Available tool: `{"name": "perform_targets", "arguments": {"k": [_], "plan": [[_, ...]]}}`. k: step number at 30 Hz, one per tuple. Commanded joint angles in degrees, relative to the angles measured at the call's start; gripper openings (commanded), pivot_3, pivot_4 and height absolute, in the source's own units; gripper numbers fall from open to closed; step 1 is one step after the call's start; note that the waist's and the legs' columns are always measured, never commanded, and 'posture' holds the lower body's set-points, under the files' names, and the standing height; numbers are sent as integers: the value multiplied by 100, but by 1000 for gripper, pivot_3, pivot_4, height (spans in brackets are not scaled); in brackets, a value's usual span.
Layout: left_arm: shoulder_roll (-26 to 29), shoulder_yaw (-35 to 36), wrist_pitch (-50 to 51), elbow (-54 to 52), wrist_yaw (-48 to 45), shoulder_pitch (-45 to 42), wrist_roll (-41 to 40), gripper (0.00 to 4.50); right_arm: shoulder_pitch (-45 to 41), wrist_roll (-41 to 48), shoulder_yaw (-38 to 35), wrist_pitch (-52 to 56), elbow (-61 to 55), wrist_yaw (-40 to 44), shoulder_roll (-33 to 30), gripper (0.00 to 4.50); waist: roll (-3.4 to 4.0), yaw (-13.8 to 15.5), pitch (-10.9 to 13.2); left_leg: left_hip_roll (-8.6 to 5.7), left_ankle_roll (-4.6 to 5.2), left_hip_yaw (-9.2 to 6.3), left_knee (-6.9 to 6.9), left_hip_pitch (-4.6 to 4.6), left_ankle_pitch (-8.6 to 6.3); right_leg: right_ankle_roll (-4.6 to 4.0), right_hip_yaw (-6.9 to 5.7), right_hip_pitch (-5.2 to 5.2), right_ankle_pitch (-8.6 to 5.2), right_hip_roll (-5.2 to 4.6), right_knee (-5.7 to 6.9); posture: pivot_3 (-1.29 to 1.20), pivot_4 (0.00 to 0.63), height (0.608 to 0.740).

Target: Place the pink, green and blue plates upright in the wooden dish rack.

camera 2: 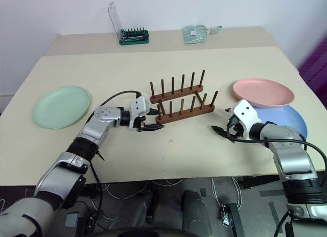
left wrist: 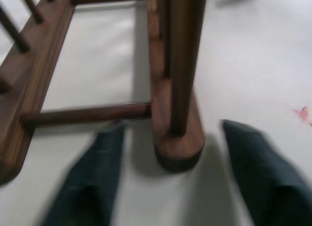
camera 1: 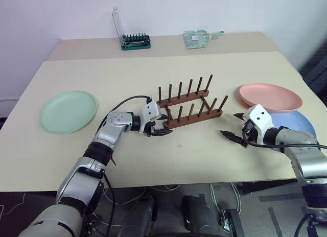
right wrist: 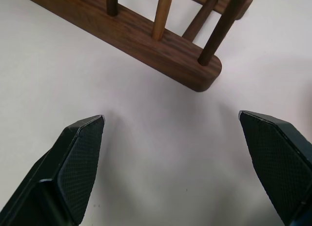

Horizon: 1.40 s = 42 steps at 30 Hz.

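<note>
While both hands gape, the rack (camera 1: 189, 102) stands empty.
Left hand (camera 1: 159, 128) straddles its near-left end; right hand (camera 1: 233, 127) grasps nothing, near right.

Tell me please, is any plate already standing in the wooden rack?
No, the rack holds nothing between its pegs; the green plate, pink plate and blue plate all lie flat.

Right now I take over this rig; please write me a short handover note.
Left gripper: open, at the near-left end of the rack, one finger on each side of the rail end.
Right gripper: open, empty, right of the rack.
Green plate: flat on the table's left side.
Pink plate: on the right, overlapping the blue plate.
Done: no plate is in the rack.
Left: all three plates.
</note>
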Motion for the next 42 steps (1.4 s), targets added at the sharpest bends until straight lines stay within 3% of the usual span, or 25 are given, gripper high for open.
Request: {"name": "perform_targets", "arguments": {"k": [1,2,3,4,5,7,9,11,17,25,34,39,42], "plan": [[283,206,372,-520,56,274,-63,4205,-146,-8,-57,-110,-56,57,-107,4500,0,-7,0,0,0,0,0,0,0,0,0,0,0,0,0,0,150,740],[392,270,668,-736,32,413,-142,4242,-173,-19,-11,-99,-31,94,-112,4260,1,-17,-1,0,0,0,-1,0,0,0,1,0,0,0,0,0,150,740],[526,314,845,-1019,-57,594,-229,3951,-199,-52,41,-108,-5,111,-113,3967,1,-21,-1,0,0,0,-1,1,0,0,2,0,0,0,1,0,150,740],[745,348,1173,-1594,-243,947,-421,3620,-248,-62,131,-94,11,147,-73,3896,1,-27,-1,0,0,0,-1,1,0,0,3,-1,0,0,1,0,150,740],[922,331,1499,-2194,-417,1275,-615,2902,-290,-97,218,-86,21,162,-33,3241,2,-17,-1,2,-1,-1,-1,2,0,-1,2,-1,0,1,3,0,150,740],[1052,192,1983,-3251,-514,1737,-892,2378,-352,-212,391,-99,63,154,9,2766,6,-102,-3,3,1,4,-5,4,-5,-1,7,1,-1,-3,1,0,150,740],[841,-48,2303,-3846,-106,1872,-778,1362,-424,-404,544,-170,171,48,44,1747,7,-73,-3,2,1,3,-6,4,-8,-1,6,0,-1,-5,0,0,150,740],[594,-419,2316,-4092,344,1886,-341,1288,-519,-576,683,-255,339,-58,107,707,6,7,-2,1,1,-1,6,3,-8,-2,4,5,-1,-5,0,0,150,740],[-239,-653,3056,-3628,2035,1587,501,1288,-912,-932,960,-397,865,-358,316,707,5,28,-2,3,1,0,27,3,-8,-4,3,16,-2,1,2,0,150,740],[-476,-268,2646,-2315,3635,1259,985,1288,-1609,-1466,1283,-790,1827,-913,892,707,-3,-38,-17,5,-3,1,25,25,-6,-4,5,31,1,8,9,0,150,740],[-500,-94,2232,-1629,3958,1006,911,1288,-2379,-1711,1358,-1297,2877,-1270,1336,707,-2,-132,-21,7,-4,1,13,54,-5,-4,5,53,2,13,11,0,150,740],[-525,-61,2037,-2403,3480,1269,516,1288,-2276,-1569,1117,-1295,2475,-827,851,707,0,-124,-20,7,-5,1,13,53,-5,-4,5,53,2,14,10,0,150,740],[-526,-35,1816,-3157,2982,1526,120,1288,-2166,-866,560,-637,1705,-281,466,1888,10,-91,-15,2,-4,2,12,22,-6,-2,5,23,1,9,10,0,150,740]]}}
